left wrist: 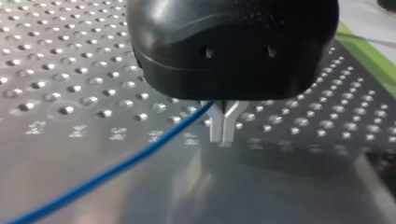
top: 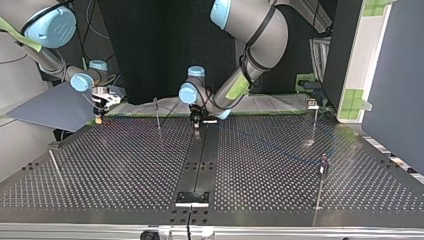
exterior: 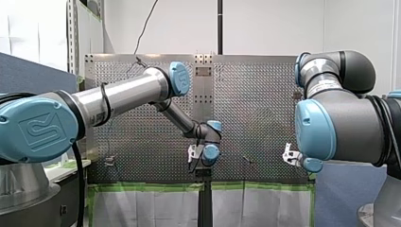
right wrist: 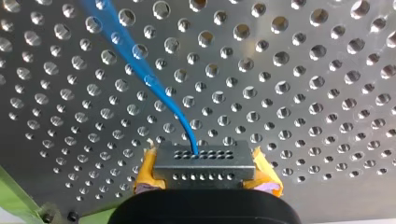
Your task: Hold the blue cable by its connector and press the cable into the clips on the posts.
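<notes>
The blue cable runs out of a grey connector block with rows of small holes. My right gripper is shut on that connector between its yellow pads, close over the perforated table. In the left wrist view the cable reaches the fork of my left gripper, whose metal fingers meet at the tips just above the plate. In the top view my right gripper hangs at the far left edge and my left gripper at the far middle.
Thin posts stand on the table in the top view: one between the grippers, one with a clip at the far right, one nearer at the right. A black rail runs down the middle to a bracket.
</notes>
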Available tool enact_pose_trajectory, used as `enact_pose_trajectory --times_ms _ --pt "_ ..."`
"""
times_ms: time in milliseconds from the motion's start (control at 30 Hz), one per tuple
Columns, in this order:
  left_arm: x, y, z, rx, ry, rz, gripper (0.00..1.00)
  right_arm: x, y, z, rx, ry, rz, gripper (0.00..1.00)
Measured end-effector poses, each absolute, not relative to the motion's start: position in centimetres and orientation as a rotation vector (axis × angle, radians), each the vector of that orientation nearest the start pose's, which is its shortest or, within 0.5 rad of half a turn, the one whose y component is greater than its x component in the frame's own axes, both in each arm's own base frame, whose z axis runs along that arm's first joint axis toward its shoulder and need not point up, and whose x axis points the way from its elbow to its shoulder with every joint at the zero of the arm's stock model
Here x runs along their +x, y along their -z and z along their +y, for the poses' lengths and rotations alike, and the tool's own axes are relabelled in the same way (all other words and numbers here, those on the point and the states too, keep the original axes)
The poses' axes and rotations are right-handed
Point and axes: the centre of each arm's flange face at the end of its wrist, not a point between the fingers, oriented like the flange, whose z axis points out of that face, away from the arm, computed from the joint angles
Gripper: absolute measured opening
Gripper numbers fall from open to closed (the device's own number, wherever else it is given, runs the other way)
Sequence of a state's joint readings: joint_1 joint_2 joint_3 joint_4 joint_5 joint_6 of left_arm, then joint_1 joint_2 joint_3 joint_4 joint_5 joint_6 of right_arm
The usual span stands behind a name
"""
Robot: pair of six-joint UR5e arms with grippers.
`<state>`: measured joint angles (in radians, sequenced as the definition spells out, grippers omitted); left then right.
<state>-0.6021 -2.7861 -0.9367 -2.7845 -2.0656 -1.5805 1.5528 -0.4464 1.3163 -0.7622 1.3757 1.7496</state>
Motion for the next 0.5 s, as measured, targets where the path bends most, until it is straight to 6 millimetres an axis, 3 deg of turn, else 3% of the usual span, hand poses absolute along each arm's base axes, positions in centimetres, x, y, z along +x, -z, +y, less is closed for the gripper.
enact_pose_trajectory --times_ms 467,500 --pt "60.2 2.87 -51.76 0.173 -0.001 1.767 0.0 13.8 6.15 -72.8 1.327 -1.423 -1.36 0.0" --pt "60.15 2.86 -51.83 0.177 0.003 1.768 0.09 13.84 6.15 -72.8 1.327 -1.424 -1.36 0.0"
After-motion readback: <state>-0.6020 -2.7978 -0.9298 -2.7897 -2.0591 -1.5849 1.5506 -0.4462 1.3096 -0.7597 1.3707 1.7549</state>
